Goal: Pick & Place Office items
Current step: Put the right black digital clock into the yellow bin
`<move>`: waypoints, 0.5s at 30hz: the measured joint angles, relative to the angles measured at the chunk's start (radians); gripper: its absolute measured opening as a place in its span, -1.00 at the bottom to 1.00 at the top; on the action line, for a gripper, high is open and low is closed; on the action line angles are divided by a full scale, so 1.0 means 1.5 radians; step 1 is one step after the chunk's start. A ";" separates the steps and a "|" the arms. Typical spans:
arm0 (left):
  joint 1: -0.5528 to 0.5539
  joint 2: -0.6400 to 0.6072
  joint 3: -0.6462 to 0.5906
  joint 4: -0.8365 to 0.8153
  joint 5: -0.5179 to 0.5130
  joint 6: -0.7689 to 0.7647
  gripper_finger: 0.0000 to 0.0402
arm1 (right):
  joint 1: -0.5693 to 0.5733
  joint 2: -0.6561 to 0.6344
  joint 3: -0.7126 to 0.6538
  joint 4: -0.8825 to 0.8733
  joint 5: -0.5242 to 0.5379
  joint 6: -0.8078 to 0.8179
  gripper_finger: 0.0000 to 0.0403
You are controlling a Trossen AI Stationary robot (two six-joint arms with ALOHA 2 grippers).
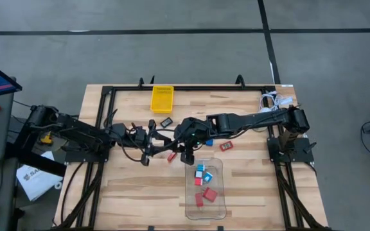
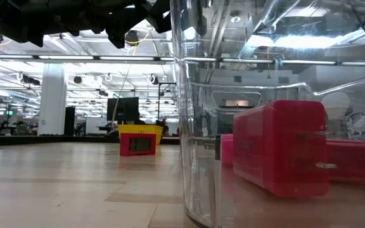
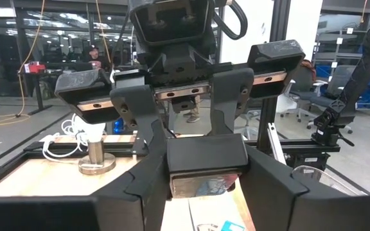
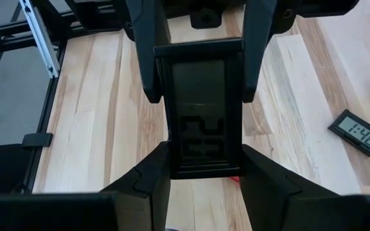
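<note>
High view: both grippers meet mid-table by the clear bin (image 1: 205,212), looks like a handoff. Left wrist: left gripper (image 3: 205,170) clamped on a black clock (image 3: 205,160). Right wrist: right gripper (image 4: 204,154) grips same clock w/ both fingers. Next, I'd guess: one lets go, other carries to bin.
</note>
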 joint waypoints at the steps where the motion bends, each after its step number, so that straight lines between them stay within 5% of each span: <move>1: 0.000 0.000 0.000 0.000 0.000 0.000 -0.17 | 0.000 0.000 0.000 0.000 0.000 0.000 -0.31; 9: 0.002 0.000 0.000 0.002 0.004 -0.002 -0.20 | 0.007 0.000 -0.001 0.007 0.001 -0.007 -0.29; 15: 0.002 0.000 0.000 -0.001 0.006 -0.003 -0.17 | 0.019 -0.001 -0.001 0.035 0.033 -0.028 0.39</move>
